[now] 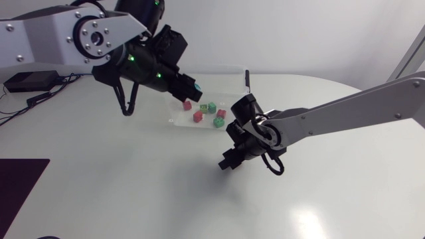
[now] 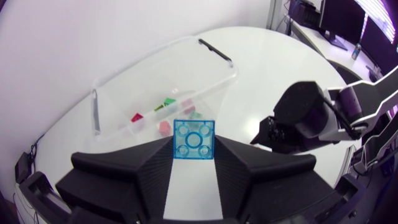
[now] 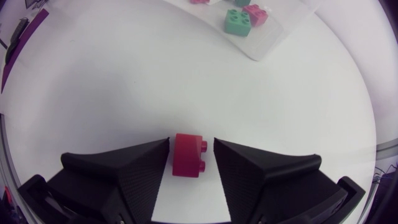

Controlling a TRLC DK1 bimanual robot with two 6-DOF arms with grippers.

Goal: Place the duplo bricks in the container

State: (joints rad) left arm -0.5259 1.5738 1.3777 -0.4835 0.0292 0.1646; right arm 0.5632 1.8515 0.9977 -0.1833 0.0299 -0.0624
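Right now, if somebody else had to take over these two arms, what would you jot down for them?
Left gripper: shut on a blue brick, held up near the clear container.
Right gripper: low at the table, a red brick in its gap; grip uncertain.
Done: several red and green bricks lie in the container.
To do: get the blue brick into it, then the red one.

Clear glossy plastic container (image 2: 155,65), translucent blue plastic brick (image 2: 194,140), matte ribbed black fingers (image 2: 142,169).
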